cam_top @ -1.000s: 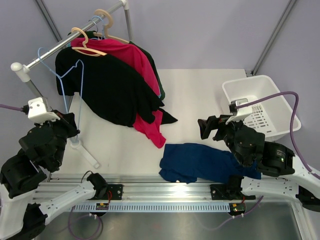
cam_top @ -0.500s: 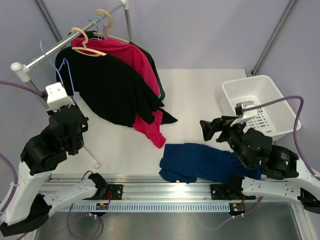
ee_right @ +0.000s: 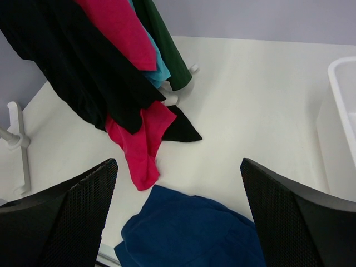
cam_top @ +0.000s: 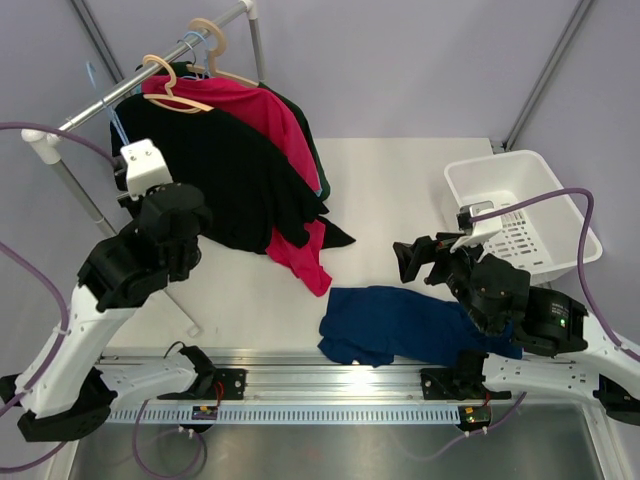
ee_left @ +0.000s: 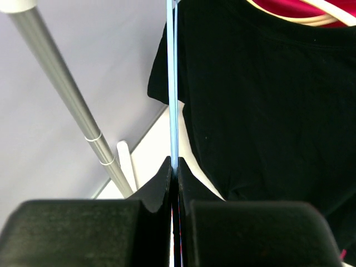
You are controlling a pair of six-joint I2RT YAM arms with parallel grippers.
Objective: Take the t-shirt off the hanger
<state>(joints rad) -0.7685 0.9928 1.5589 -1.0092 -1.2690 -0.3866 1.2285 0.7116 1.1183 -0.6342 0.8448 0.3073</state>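
Note:
A thin light-blue wire hanger (ee_left: 173, 83) carries no garment, and my left gripper (ee_left: 174, 167) is shut on its wire, raised beside the rail (cam_top: 110, 100) of the clothes rack. A navy t-shirt (cam_top: 400, 325) lies crumpled on the table near the front edge. My right gripper (ee_right: 178, 167) hangs open high above and behind the navy t-shirt (ee_right: 189, 228), holding nothing. A black t-shirt (cam_top: 230, 180) and a pink t-shirt (cam_top: 265, 110) hang on wooden hangers (cam_top: 170, 85) on the rail, close to the right of the blue hanger.
A white plastic basket (cam_top: 520, 210) stands at the table's right side. The rack's white foot (cam_top: 180, 310) and slanted metal pole (ee_left: 67, 94) sit by my left arm. Hems of the hanging shirts trail onto the table (ee_right: 261, 100).
My left arm has moved the blue hanger back, from beside the rack's pole to the rail next to the black shirt. The right arm barely shifted.

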